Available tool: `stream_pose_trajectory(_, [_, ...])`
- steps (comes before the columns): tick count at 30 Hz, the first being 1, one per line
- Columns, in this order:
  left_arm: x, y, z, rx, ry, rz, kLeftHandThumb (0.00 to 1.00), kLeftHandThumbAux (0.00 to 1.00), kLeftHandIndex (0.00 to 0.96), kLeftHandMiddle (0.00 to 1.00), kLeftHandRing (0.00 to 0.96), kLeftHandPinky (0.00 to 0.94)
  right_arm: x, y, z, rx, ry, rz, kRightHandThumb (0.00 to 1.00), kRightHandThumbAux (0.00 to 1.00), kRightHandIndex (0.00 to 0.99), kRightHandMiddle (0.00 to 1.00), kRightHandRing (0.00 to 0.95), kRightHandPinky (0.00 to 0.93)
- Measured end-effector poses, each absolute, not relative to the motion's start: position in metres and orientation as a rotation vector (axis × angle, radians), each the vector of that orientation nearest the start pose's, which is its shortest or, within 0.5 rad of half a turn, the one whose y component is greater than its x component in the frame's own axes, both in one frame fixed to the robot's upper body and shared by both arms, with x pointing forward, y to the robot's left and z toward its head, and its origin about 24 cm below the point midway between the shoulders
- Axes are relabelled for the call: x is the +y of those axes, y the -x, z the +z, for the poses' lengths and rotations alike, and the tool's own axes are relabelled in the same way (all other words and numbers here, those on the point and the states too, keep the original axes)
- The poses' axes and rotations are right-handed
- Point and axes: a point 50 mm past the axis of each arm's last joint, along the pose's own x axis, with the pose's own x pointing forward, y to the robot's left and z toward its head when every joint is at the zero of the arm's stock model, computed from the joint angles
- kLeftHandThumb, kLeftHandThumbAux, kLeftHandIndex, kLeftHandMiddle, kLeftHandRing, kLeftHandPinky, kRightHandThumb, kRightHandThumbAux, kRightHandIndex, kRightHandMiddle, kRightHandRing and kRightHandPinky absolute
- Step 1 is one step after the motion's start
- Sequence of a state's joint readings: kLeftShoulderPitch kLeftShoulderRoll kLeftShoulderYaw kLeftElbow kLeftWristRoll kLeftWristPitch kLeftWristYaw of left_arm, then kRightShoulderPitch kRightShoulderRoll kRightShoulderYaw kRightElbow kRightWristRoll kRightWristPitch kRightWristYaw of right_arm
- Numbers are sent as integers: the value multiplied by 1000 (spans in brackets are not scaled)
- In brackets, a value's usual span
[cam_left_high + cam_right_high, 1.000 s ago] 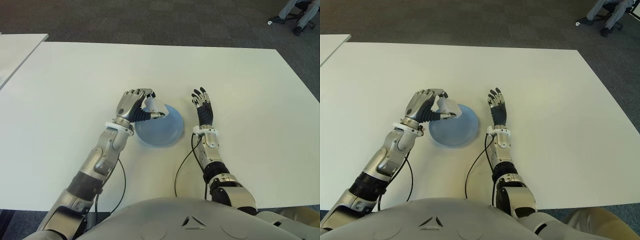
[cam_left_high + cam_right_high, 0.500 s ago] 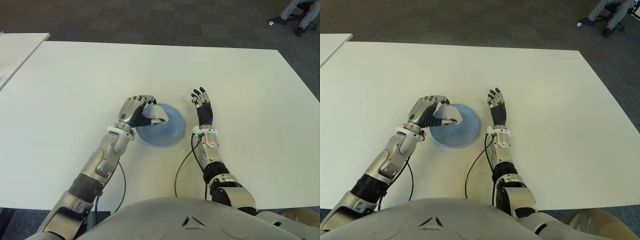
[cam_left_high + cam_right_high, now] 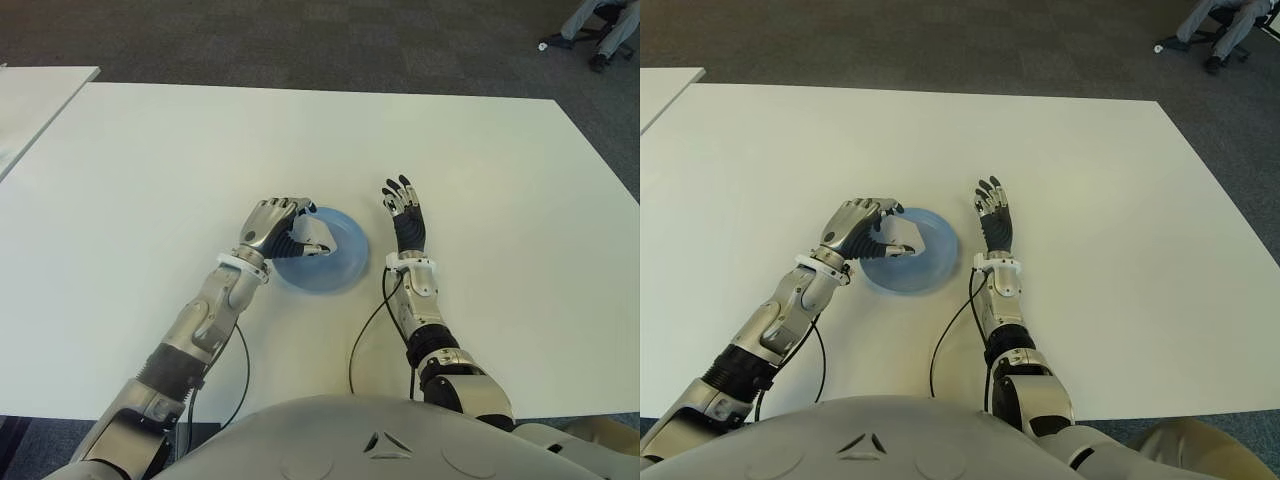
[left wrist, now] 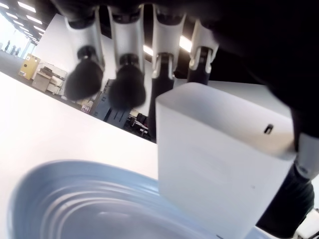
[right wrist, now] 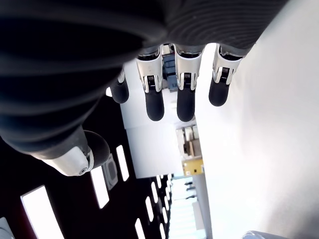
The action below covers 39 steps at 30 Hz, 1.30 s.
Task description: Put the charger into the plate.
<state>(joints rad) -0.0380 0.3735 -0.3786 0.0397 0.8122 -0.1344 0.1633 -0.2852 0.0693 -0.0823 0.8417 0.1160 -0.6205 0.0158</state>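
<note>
On the white tabletop (image 3: 140, 160), the blue plate (image 3: 340, 262) sits just right of the left hand (image 3: 272, 226), whose curled fingers clasp the white charger (image 4: 219, 164) low over the plate's left rim. Right of the plate, the right hand (image 3: 405, 215) shows, fingers extended and holding nothing.

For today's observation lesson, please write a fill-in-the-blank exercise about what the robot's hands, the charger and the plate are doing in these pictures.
1. The white charger is held in the robot's ______ hand.
2. The left hand holds the charger over a plate whose colour is ______.
3. The right hand, to the right of the plate, has its fingers ______ and holds nothing.
4. The plate sits on a white ______.

Missing words: left; blue; open; table
</note>
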Motion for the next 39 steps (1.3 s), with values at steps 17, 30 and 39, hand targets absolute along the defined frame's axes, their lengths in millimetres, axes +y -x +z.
stream_pose_trajectory(17, [130,-238,54,-282,-1268,-421,145,338,0,0,0,0,-128,-278,-16,-52,-169,-26,0,565,29,171,140,115])
stream_pose_trajectory(30, [133,-235,63,-317,-1289,-413,114,386,0,0,0,0,-126,-278,-17,-53,-164,-9,0,582,16,139,119,106])
stream_pose_trajectory(39, [134,-232,79,-371,-1284,-375,89,433,0,0,0,0,-125,-278,-17,-53,-168,3,2,588,12,126,108,96])
